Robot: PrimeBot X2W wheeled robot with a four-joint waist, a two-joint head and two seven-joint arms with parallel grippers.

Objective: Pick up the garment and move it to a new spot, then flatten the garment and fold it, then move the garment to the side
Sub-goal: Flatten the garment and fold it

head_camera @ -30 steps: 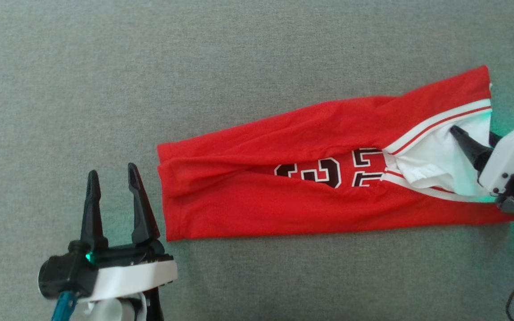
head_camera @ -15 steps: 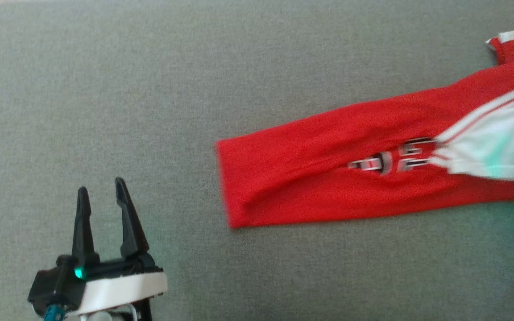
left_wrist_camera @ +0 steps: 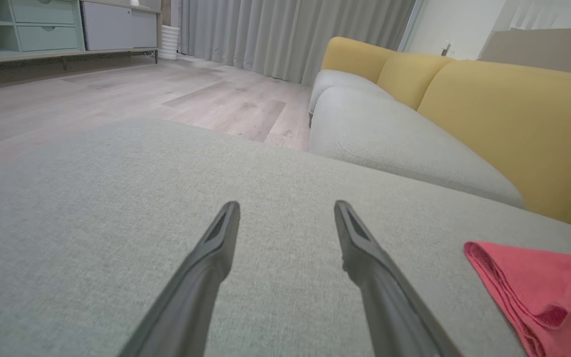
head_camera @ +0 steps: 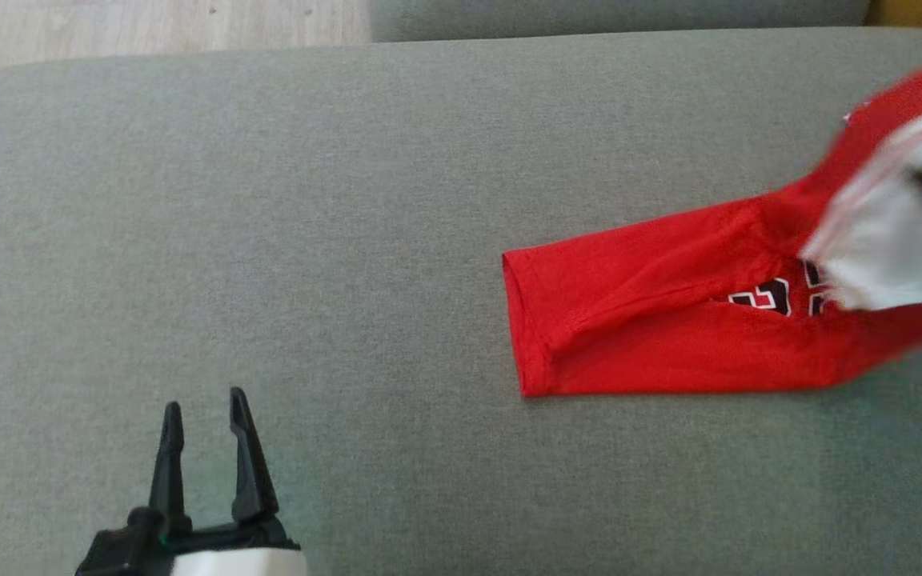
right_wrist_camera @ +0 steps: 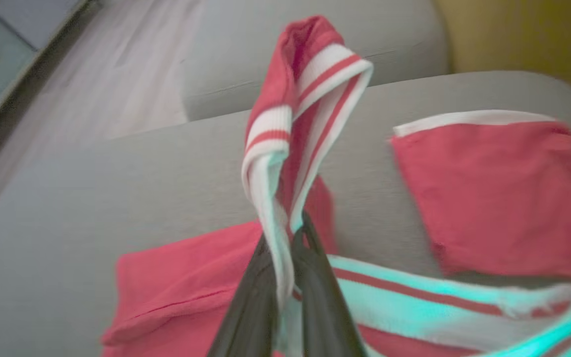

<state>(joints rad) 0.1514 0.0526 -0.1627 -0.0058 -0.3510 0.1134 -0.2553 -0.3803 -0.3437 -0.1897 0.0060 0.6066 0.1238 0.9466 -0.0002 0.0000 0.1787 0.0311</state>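
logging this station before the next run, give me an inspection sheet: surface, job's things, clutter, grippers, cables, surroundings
surface: grey cushion, fabric, bare around the left arm
job's things: red garment with white striped trim, lying long on the cushion, its right end raised off it
clutter: red cloth with a white edge, flat beside the garment; cannot tell if it is a separate piece
grippers: left gripper open, apart from the garment; right gripper shut on the striped trim
cables: nothing seen
surroundings: wood floor, yellow sofa back, curtains, cabinet
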